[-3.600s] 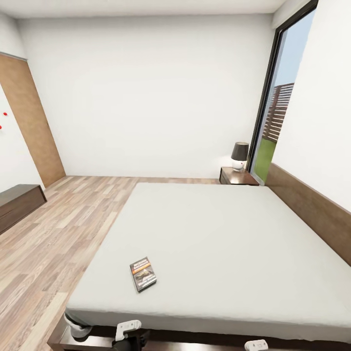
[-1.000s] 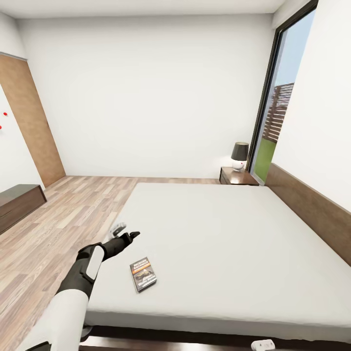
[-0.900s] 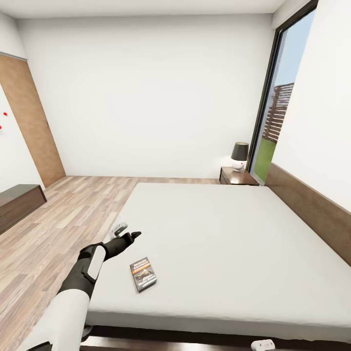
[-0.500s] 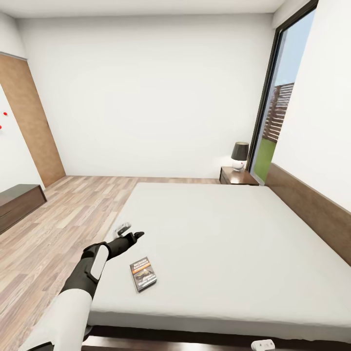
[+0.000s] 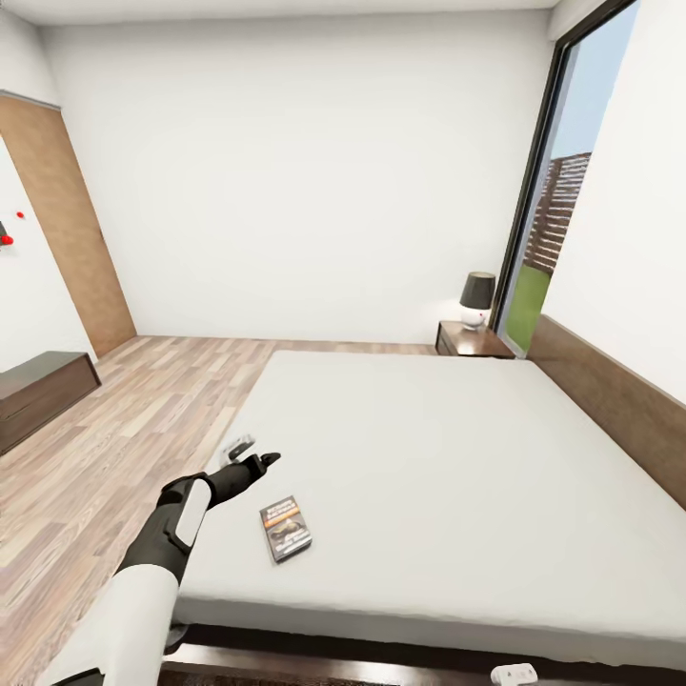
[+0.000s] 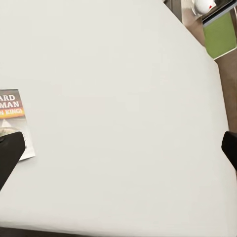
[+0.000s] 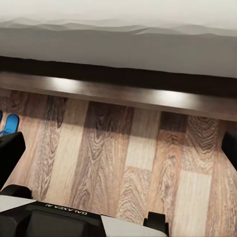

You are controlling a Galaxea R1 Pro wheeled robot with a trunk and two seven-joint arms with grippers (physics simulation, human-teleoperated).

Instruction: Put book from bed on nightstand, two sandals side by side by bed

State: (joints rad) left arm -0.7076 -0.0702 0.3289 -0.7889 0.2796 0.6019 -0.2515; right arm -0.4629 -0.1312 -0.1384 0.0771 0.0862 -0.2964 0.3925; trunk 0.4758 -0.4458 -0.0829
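The book (image 5: 286, 528) lay on the bed (image 5: 457, 448), lower left of the head view. The left tool (image 5: 250, 455) hovered just up-left of it, fingers spread, holding nothing. Reaching seemed under way; next it would need lowering onto the cover. The right tool was open and empty.

**Book on the bed, sandals by its near side**

The small thin paperback book with a black-and-orange cover and white block lettering (image 5: 286, 529) lay flat, cover up, on the near-left part of the very large low bed with its pale grey-white mattress (image 5: 457, 457), slightly askew to the mattress edge. The small dark reddish-brown wooden nightstand (image 5: 472, 339) stood at the far right, beside the bed's far corner. In the right wrist view, part of the bright blue sandals (image 7: 8, 124) showed on the wood-plank floor near the bed's dark frame.
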